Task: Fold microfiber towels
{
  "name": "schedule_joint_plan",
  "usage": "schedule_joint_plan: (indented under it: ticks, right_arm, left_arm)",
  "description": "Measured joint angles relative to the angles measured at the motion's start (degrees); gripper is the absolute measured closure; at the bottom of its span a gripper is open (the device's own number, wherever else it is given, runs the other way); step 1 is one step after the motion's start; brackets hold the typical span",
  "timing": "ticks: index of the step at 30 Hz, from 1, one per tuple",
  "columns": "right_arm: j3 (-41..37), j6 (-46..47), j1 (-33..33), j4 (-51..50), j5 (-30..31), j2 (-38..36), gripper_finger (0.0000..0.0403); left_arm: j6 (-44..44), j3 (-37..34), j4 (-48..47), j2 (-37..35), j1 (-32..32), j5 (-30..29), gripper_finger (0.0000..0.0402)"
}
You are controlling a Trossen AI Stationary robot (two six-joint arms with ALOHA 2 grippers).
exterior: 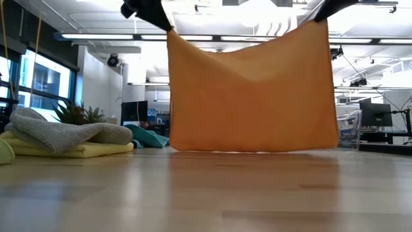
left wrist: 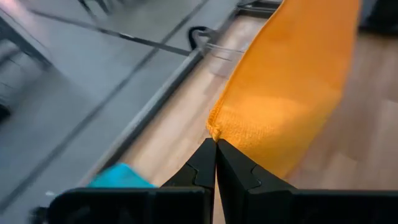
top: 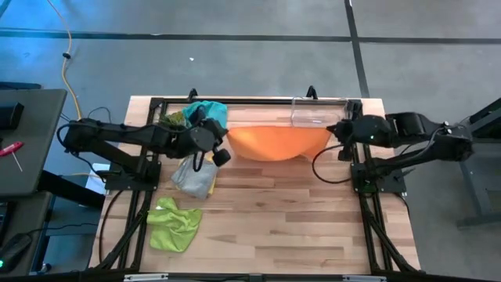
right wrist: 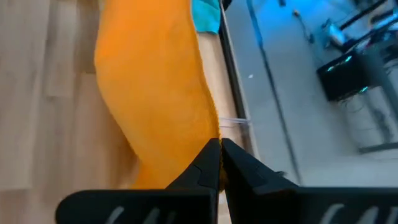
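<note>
An orange towel (top: pixel 278 142) hangs spread wide between my two grippers over the far part of the table. My left gripper (top: pixel 228 133) is shut on its upper left corner and my right gripper (top: pixel 334 130) on its upper right corner. In the low view the towel (exterior: pixel 254 96) sags a little along its top edge. Its lower edge is close to the tabletop; whether it touches, I cannot tell. A grey towel (top: pixel 188 174) lies crumpled on a yellow towel (top: pixel 205 186). A lime green towel (top: pixel 174 223) lies bunched near the left front. A teal towel (top: pixel 210 112) lies at the far left. My left gripper pinches the orange towel's upper left corner (left wrist: pixel 215 129) between its two fingertips, slanting down from the table's left. The towel hangs below the fingers, spread toward the other gripper. My right gripper pinches the towel's upper right corner (right wrist: pixel 212 129) between its two fingertips, slanting down from the table's right. The cloth hangs below and stretches away toward the left gripper, its top edge slightly slack.
A clear plastic bin (top: pixel 319 112) stands at the far edge behind the towel, toward the right. A small green spiky plant (top: pixel 174 119) sits beside the teal towel. Bare wood (top: pixel 297 219) lies in the middle and near right of the table.
</note>
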Motion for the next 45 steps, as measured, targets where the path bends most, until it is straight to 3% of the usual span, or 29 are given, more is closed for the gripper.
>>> schedule_joint_plan:
  ticks: [5,9,21,24,31,38,45]
  right_arm:
    - [0.01,1.16,-3.19,1.23,-4.3,-1.53,0.0403]
    - [0.01,7.37,-1.53,-0.99,-8.93,-1.1,0.0403]
    - [-0.01,22.98,16.14,-6.28,-10.96,10.99,0.0403]
    - [-3.78,29.26,21.81,-1.85,-11.72,14.29,0.0403]
    - [-18.22,48.6,34.56,21.84,-14.28,19.03,0.0403]
    - [-18.75,54.83,40.67,22.17,-18.39,26.15,0.0403]
    - [-18.75,59.12,44.32,26.35,-18.42,26.98,0.0403]
  left_arm:
    - [6.37,0.04,0.79,-0.98,2.74,-0.31,0.0401]
    - [5.72,0.0,-1.23,-0.53,-0.14,1.06,0.0401]
    - [-18.29,-13.68,0.68,0.09,-15.13,5.95,0.0401]
    - [-23.87,-16.98,2.62,0.11,-18.25,5.72,0.0402]
    - [-33.7,-19.34,4.55,0.09,-23.37,6.65,0.0402]
    - [-37.18,-19.4,4.63,2.9,-27.44,9.5,0.0401]
    - [-40.97,-19.37,8.15,8.48,-28.75,20.23,0.0401]
